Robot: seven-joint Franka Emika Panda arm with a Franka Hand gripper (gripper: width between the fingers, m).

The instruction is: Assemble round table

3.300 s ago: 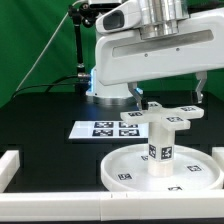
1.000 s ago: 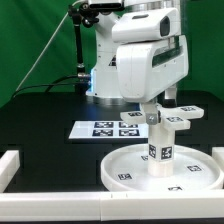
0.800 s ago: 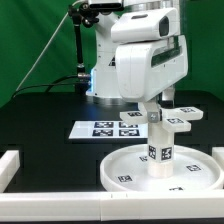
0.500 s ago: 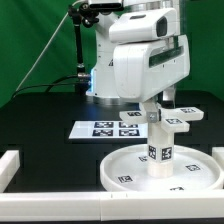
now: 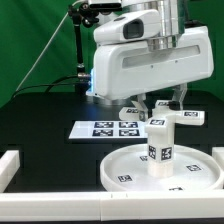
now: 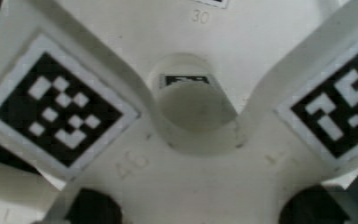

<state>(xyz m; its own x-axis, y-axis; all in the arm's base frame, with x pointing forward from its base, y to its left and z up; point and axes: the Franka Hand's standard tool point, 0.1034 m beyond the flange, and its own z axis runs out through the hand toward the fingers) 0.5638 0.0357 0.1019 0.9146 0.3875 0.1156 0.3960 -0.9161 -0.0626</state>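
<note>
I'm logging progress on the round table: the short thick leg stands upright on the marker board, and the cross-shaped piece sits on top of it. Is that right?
Not quite. The exterior view shows the leg standing upright in the middle of the large round disc, not on the marker board, which lies flat beside the disc with nothing on it. The cross-shaped piece is at the leg's top, as you said.

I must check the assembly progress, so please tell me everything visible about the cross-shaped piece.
The cross-shaped piece is white, plastic-looking, with flat arms carrying black-and-white square tags. It lies level on top of the short upright leg, which stands in the round disc. The wrist view shows its arms spreading from a centre with a round recess. The gripper is right above it; its fingers seem closed on the piece, though contact is partly hidden.
</note>
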